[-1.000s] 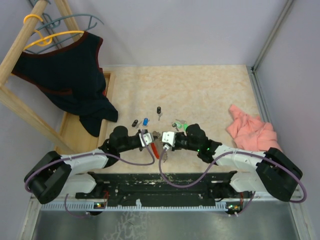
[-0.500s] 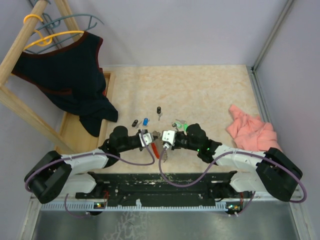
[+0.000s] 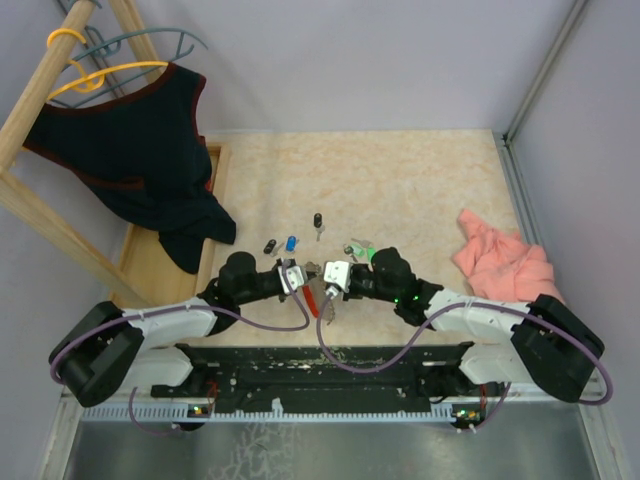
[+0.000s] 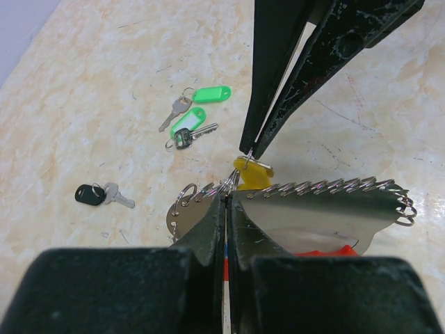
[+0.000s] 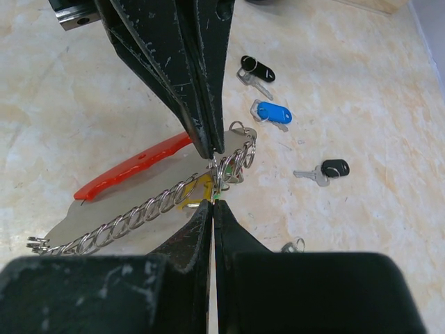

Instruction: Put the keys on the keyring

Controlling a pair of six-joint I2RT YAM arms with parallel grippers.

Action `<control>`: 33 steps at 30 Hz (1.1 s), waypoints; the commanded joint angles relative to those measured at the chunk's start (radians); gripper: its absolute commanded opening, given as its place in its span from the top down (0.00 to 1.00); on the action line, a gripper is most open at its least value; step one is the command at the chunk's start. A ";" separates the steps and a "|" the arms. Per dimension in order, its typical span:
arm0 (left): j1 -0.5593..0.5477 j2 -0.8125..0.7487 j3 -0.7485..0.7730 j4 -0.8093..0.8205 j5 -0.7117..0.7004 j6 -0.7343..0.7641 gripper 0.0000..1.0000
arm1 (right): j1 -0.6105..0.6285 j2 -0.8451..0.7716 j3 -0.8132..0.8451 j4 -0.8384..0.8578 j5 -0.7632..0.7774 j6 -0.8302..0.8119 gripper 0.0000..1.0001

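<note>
Keyring [image 3: 312, 298] is sitting over the near middle of the bench [image 3: 420, 180] in the overhead view, where the left tool [image 3: 300, 278] and right tool [image 3: 325, 284] are meeting tip to tip. From the left wrist, we are seeing the left tool pressed together on the keyring's end, its long axis running off rightward, the right tool nipping the yellow key [image 4: 252, 174] just beyond. From the right wrist, that axis is trailing away lower-left.

Beige table [image 3: 400, 180] w/ loose keys [image 3: 291, 242] & pink cloth [image 3: 500, 265]
</note>
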 commanded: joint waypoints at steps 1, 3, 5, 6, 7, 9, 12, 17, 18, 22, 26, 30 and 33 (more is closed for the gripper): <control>-0.007 0.005 -0.002 0.046 0.023 -0.005 0.99 | 0.011 0.010 0.043 0.037 -0.022 0.020 1.00; -0.007 0.004 -0.002 0.048 0.024 -0.006 0.99 | 0.010 0.012 0.045 0.040 -0.022 0.023 1.00; -0.007 0.004 -0.002 0.048 0.025 -0.006 0.99 | 0.010 0.012 0.045 0.043 -0.020 0.025 1.00; -0.007 0.004 -0.002 0.049 0.026 -0.006 0.99 | 0.010 0.012 0.045 0.045 -0.020 0.025 1.00; -0.007 0.004 -0.002 0.049 0.027 -0.007 0.99 | 0.009 0.012 0.044 0.047 -0.020 0.027 1.00; -0.007 0.006 -0.002 0.050 0.028 -0.007 0.99 | 0.010 0.011 0.045 0.051 -0.020 0.030 1.00; -0.007 0.009 -0.002 0.051 0.028 -0.007 0.99 | 0.010 0.012 0.045 0.056 -0.022 0.032 1.00; -0.007 0.009 -0.003 0.053 0.024 -0.007 0.99 | 0.010 0.013 0.044 0.058 0.003 0.036 1.00; -0.007 0.008 -0.003 0.053 0.023 -0.007 0.99 | 0.009 0.011 0.043 0.056 0.004 0.036 1.00; -0.007 0.009 -0.003 0.053 0.022 -0.007 0.99 | 0.010 0.010 0.044 0.052 0.005 0.039 1.00; -0.006 0.010 -0.002 0.055 0.025 -0.006 0.99 | 0.010 0.013 0.046 0.054 0.000 0.041 1.00; -0.007 0.012 0.000 0.055 0.029 -0.008 0.99 | 0.009 0.013 0.047 0.056 -0.011 0.045 1.00; -0.007 0.013 -0.001 0.056 0.034 -0.007 0.99 | 0.010 0.016 0.049 0.058 -0.014 0.046 1.00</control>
